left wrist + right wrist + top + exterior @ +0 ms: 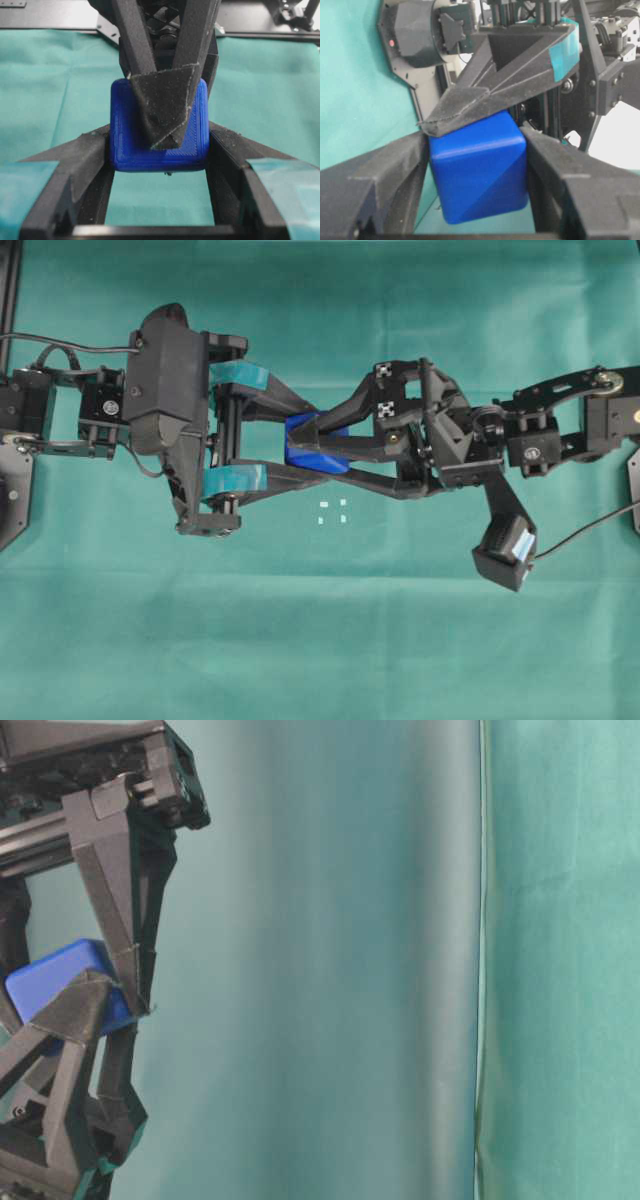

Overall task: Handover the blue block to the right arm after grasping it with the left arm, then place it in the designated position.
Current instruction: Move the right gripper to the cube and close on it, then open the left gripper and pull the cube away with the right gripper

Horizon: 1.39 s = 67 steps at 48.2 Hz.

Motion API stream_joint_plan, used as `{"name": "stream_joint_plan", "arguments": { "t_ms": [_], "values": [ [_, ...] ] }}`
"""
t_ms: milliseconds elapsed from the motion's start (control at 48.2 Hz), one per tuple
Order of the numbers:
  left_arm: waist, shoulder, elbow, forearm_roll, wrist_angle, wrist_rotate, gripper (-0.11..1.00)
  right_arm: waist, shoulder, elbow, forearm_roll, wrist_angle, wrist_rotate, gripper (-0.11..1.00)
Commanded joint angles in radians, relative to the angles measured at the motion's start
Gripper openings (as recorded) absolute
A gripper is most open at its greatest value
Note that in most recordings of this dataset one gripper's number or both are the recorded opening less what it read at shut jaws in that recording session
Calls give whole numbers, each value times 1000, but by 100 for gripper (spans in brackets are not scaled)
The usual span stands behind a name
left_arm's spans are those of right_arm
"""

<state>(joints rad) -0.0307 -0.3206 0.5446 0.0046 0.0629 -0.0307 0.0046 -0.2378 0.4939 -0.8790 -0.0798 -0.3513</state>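
Blue and close against the lens in both wrist views, the block (477,167) hangs in mid-air above the green cloth (320,640), caught where the two grippers meet near the middle of the overhead view. From the left, the left gripper (290,452) with its teal bands clamps it on two opposite faces; the left wrist view shows its black fingers (90,155) pressed flush against the cube's sides. From the right, the right gripper (322,448) reaches in crosswise, turned relative to the other. In the right wrist view its plain black fingers (555,160) sit against the block on both sides, though whether they are fully clenched or only just touching I cannot tell; no clear gap shows.

So the step in hand is the handover itself, at the point where both arms have the cube at once. The next move, by my reading, calls for the right gripper to bite firmly first; only then should the left one let go and draw back to the left without dragging the cube along.

Just near of the joined grippers in the overhead view lie the white marks (332,512) of the target square, still bare. Once free, the right arm has a long way down and nearer to set the block inside them, squared to the marks.
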Motion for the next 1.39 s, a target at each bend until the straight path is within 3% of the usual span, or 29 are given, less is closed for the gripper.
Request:
{"name": "stream_joint_plan", "arguments": {
  "t_ms": [0,539,705,788,1058,1369],
  "values": [
    [-2,-12,-17,-2,-3,2,46,-3,-34,-12,0,3,6,58],
    [-2,-11,-21,-3,-12,-2,47,2,-34,-12,0,12,11,58],
    [0,-12,-18,-3,-20,-2,88,3,-34,-12,0,11,11,58],
    [2,-15,-17,-3,-21,-2,99,6,-34,-12,0,12,11,58],
    [8,-35,6,-5,-18,-3,100,15,-61,14,0,43,15,58],
    [8,-120,84,-5,-20,-3,100,31,-189,118,8,89,17,57]
  ]
}}
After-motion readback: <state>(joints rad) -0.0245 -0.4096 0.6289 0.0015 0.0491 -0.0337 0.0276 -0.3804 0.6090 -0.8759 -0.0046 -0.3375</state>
